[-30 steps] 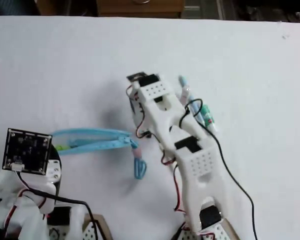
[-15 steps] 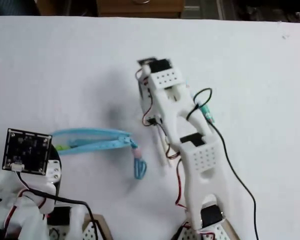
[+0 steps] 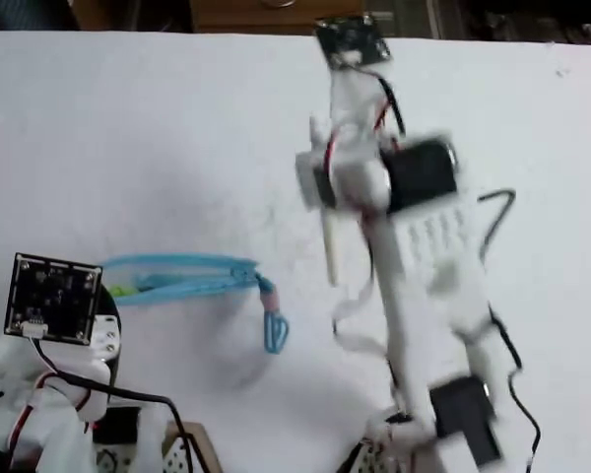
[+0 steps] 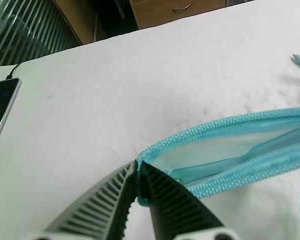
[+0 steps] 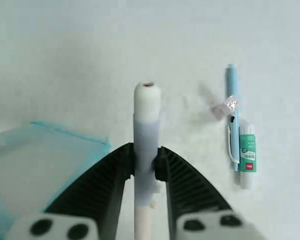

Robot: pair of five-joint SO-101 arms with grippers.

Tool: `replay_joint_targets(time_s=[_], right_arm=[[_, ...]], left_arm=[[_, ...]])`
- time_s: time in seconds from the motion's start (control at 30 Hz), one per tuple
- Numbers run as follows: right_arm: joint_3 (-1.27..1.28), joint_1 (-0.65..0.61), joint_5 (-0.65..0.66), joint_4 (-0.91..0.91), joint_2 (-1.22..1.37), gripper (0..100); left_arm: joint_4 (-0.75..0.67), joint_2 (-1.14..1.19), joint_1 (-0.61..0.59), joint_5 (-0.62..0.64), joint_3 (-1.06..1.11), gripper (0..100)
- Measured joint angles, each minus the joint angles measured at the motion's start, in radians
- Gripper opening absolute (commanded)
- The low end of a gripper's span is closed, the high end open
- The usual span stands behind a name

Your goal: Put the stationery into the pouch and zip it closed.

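Note:
A light blue pouch (image 3: 177, 276) lies flat at the table's left with its zip open. My left gripper (image 4: 138, 172) is shut on the pouch's (image 4: 230, 145) end corner. My right gripper (image 5: 145, 150) is shut on a white pen (image 5: 146, 115), held above the table right of the pouch (image 5: 40, 165). From above, the white pen (image 3: 328, 246) hangs below the raised right arm (image 3: 414, 246). On the table beyond it, a blue pen (image 5: 232, 115) and a small white and green stick (image 5: 247, 160) lie side by side.
The pouch's blue strap loop (image 3: 274, 325) lies on the table at its right end. A phone (image 4: 0, 107) rests on the table well beyond the pouch's end. The table's far edge (image 3: 177, 33) meets wooden furniture.
The right arm has lifted the white pen off the table and swung up toward the far side. The left arm and the pouch have stayed still.

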Motion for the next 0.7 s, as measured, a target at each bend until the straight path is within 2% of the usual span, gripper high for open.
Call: replay_joint_targets(time_s=[0.13,0.27,0.43,0.6,0.7], right_arm=[[0.063,-0.146,-0.072,-0.083,-0.233,1.9],[0.166,-0.273,-0.106,-0.302,-0.423,1.9],[0.410,-0.322,-0.109,-0.588,-0.555,1.9],[0.669,-0.359,-0.112,-0.779,-0.634,1.8],[0.740,-0.362,-0.112,-0.862,-0.667,1.8]], left_arm=[[0.000,0.000,0.000,0.000,0.000,2],[0.000,0.000,0.000,0.000,0.000,2],[0.000,0.000,0.000,0.000,0.000,2],[0.000,0.000,0.000,0.000,0.000,2],[0.000,0.000,0.000,0.000,0.000,2]])
